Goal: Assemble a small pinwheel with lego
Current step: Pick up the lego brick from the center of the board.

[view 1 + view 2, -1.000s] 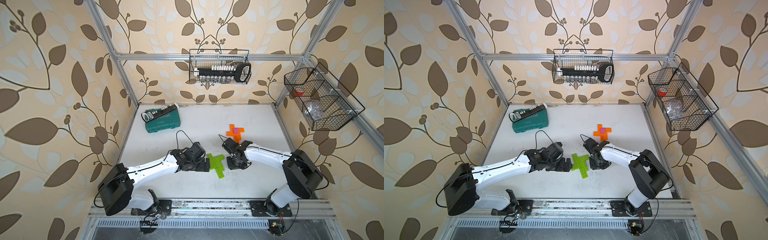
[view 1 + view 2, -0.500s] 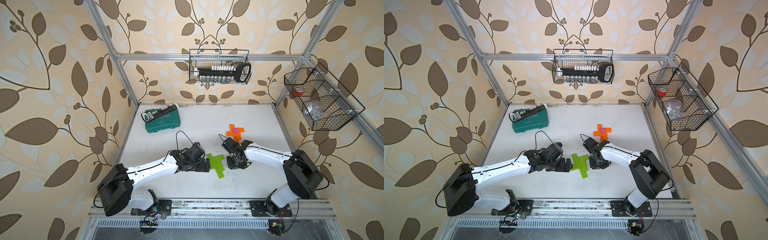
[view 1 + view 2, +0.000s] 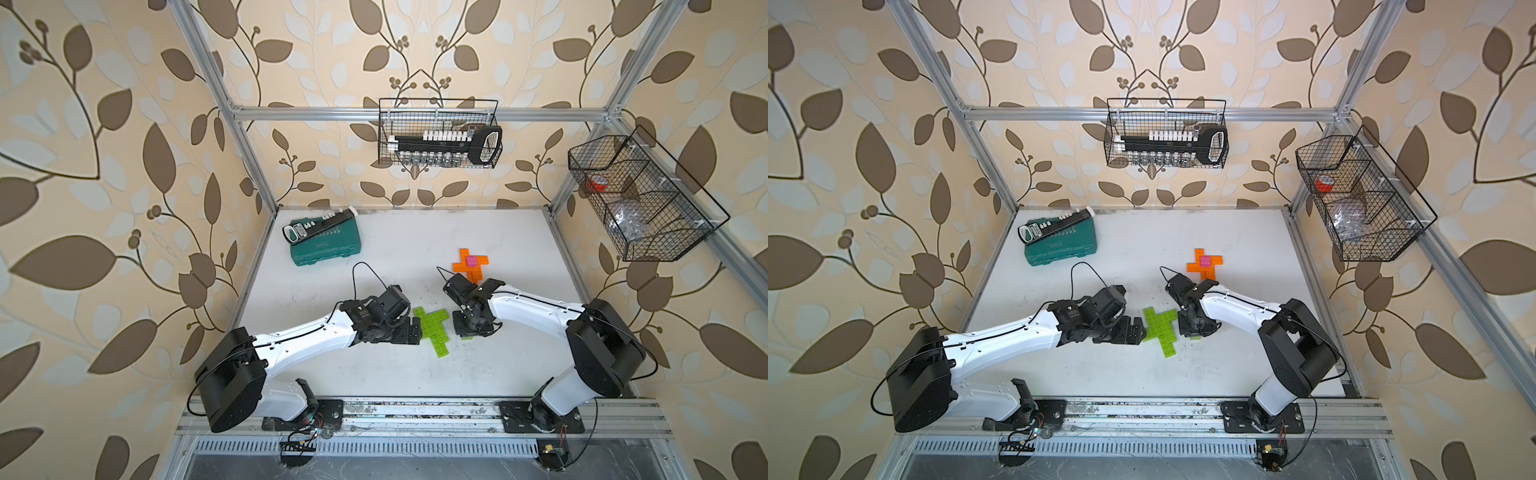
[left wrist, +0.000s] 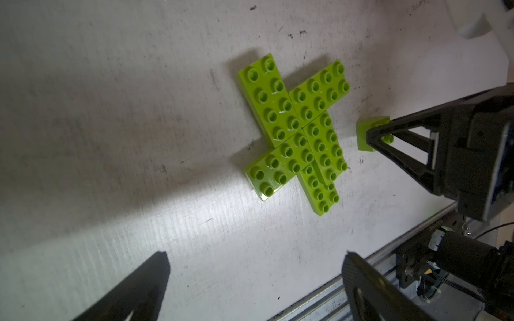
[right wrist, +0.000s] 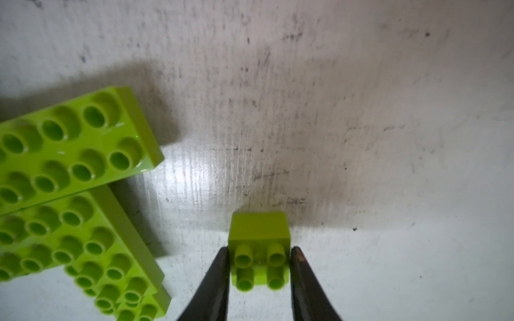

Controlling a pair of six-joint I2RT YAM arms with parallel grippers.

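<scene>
**Item:** small lime-green two-by-two plastic brick (image 5: 258,226), studs up, resting on the white scuffed tabletop (image 5: 361,111). It sits between the fingers of the right claw (image 5: 260,250).

**Right claw:** narrowed to the brick's width. One black fingertip (image 5: 224,258) lies against each side of the brick. The left wrist view shows the same grip from the side (image 4: 372,136), with the brick (image 4: 364,133) down on the tabletop.

**Beside the right claw, toward the left claw:** lime-green pinwheel of two-by-four plastic bricks (image 3: 432,328) (image 3: 1160,330), flat on the tabletop.
- Four arms meet at the centre, and a further brick shows from under one arm (image 4: 297,130).
- It is near the small brick but apart from it, with bare tabletop between them.

**Left claw** (image 3: 409,330) (image 4: 256,257): spread fully wide and holding nothing. It is low on the far side of the green pinwheel from the right claw, and the tips are short of the pinwheel.

**Beyond the right claw, away from the arm bases:** orange plastic brick cross (image 3: 463,266) (image 3: 1196,266) with a small pink brick (image 3: 471,261) on its centre. It is partly hidden by the right wrist.

**Beyond the left claw, well apart:**
- Teal plastic tool case (image 3: 328,245).
- Black bit holder (image 3: 316,224) lying across the case.

**On the walls:**
- Black wire basket of sockets (image 3: 440,133).
- Black wire divided basket (image 3: 644,199).
</scene>
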